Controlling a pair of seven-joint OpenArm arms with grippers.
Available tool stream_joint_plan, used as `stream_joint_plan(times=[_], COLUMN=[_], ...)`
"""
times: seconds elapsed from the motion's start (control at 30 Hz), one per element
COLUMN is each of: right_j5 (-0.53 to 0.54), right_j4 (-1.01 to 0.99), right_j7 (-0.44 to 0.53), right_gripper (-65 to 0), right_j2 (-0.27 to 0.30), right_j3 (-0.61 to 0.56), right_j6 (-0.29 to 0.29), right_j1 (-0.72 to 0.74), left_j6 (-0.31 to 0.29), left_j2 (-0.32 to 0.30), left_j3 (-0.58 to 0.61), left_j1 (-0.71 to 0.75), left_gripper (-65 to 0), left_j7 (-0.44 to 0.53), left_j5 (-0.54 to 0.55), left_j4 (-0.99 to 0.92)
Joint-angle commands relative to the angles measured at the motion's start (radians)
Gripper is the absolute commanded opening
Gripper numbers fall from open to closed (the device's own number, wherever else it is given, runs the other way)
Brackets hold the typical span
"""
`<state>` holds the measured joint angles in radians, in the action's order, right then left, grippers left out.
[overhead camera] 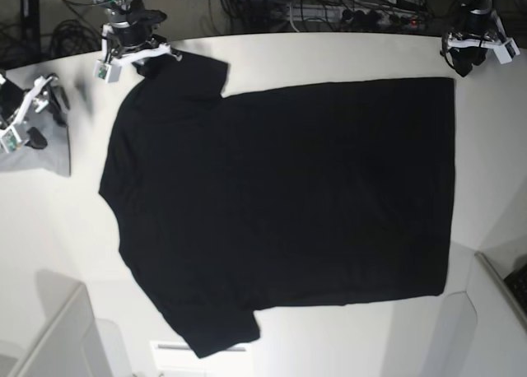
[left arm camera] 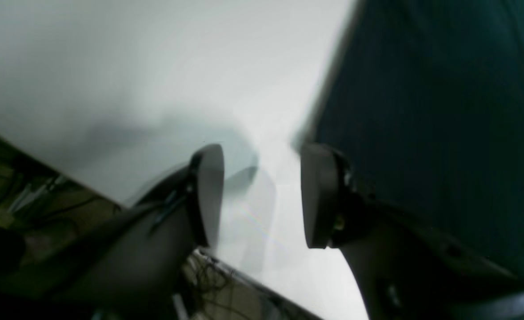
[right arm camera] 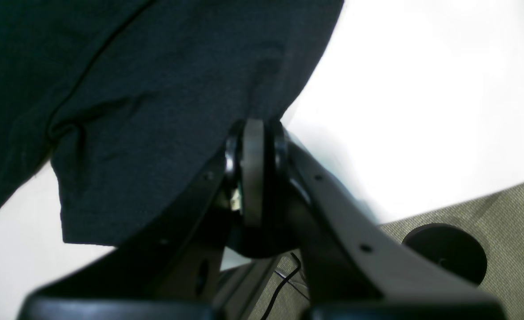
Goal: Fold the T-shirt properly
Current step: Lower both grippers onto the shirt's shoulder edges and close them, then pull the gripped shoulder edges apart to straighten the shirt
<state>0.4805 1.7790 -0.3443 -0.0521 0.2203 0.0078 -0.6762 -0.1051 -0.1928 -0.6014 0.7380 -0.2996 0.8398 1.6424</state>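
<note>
The black T-shirt [overhead camera: 280, 204] lies flat and spread out on the white table [overhead camera: 49, 229]. Its long way runs across the table from side to side. The sleeves and neck end are on the base view's left. The straight bottom hem is on its right.

The right gripper [right arm camera: 253, 146] is at the far sleeve, up in the corner of the table on the base view's left. Its two black fingers are pressed together. In the right wrist view the sleeve cloth comes right down to the fingertips, so it looks like the fingers pinch the sleeve edge. The dark cloth against dark fingers makes this hard to see for sure.

The left gripper [left arm camera: 262, 195] is at the other far corner, on the base view's right, just beside the hem corner. Its fingers are partly open with nothing between them. In the left wrist view the shirt's edge lies off to one side of the open fingers, very near one of them, and bare table shows in the gap. That view is blurry.

So each arm sits at one end of the shirt's far edge. The left gripper needs to slide sideways onto the hem corner and close on it. A small grey cloth [overhead camera: 37, 151] lies apart from the shirt.
</note>
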Motion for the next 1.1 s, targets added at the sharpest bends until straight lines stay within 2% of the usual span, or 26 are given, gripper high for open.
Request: stream_joint_plan(times=[0.0,0.2,0.4,0.57,0.83,1.07], right_j5=[-0.007,-0.009,-0.009,-0.009,-0.009,-0.009], right_j4=[-0.008,-0.008,-0.008,-0.008,-0.008,-0.008], right_j7=[-0.062,-0.062,-0.062,-0.062,-0.062,-0.062], right_gripper=[-65.0,-65.0,-65.0,-65.0,-65.0,-65.0], right_j2=[0.001,0.001,0.001,0.001,0.001,0.001], right_j3=[-0.005,-0.005,-0.005,-0.005,-0.005,-0.005], right_j6=[-0.012,-0.012,-0.012,-0.012,-0.012,-0.012], right_j1=[-0.017,-0.017,-0.017,-0.017,-0.017,-0.017], left_j6=[-0.003,-0.003,-0.003,-0.003,-0.003,-0.003], left_j2=[-0.006,0.0,0.002,0.002,-0.001,0.0], left_j3=[-0.025,-0.059,-0.048,-0.048,0.025,0.034], left_j1=[-0.007,-0.091,-0.134,-0.183,-0.196,-0.197], left_gripper=[-37.5,-37.5,-37.5,-37.5,-37.7,-37.8], left_j7=[-0.008,-0.16,-0.184,-0.244,-0.241,-0.24], left_j5=[0.003,0.002,0.0,0.002,0.002,0.002], left_j4=[0.012,0.012,0.003,-0.058,-0.087,-0.087])
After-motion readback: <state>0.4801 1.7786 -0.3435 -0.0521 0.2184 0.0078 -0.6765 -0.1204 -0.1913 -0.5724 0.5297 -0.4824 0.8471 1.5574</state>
